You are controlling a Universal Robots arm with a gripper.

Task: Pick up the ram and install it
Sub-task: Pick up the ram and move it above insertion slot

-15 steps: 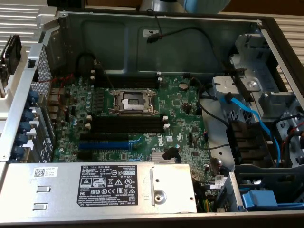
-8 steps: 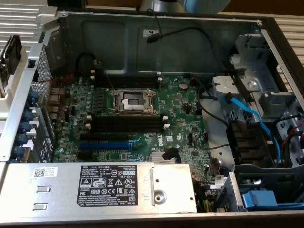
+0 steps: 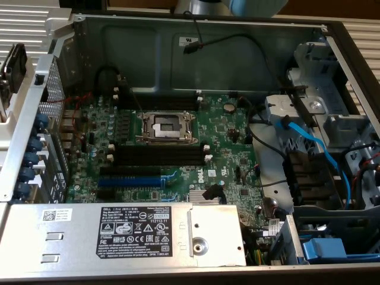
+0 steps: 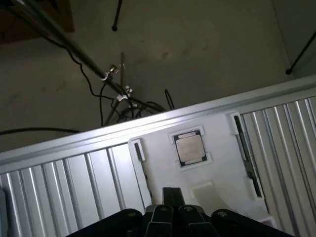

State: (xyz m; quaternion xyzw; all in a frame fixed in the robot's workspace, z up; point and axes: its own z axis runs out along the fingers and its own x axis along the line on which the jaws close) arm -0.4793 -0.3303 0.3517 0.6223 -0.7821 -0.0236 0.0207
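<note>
Ram [image 4: 248,159] along one side edge of white tray [image 4: 160,168], long axis parallel to the surrounding metal ridges, one end toward gripper [image 4: 173,195], processor chip [image 4: 189,149] near it, gripper fingers pressed together, empty, black memory slots [image 3: 157,155] unfilled.

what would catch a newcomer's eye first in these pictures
In the exterior view, an open computer case shows a green motherboard, with a metal-framed processor socket at its centre and empty black memory slots beside it. In the wrist view, a white tray holds a square processor chip, the ram sits along one edge of the tray, and the shut gripper hangs near the tray.
</note>
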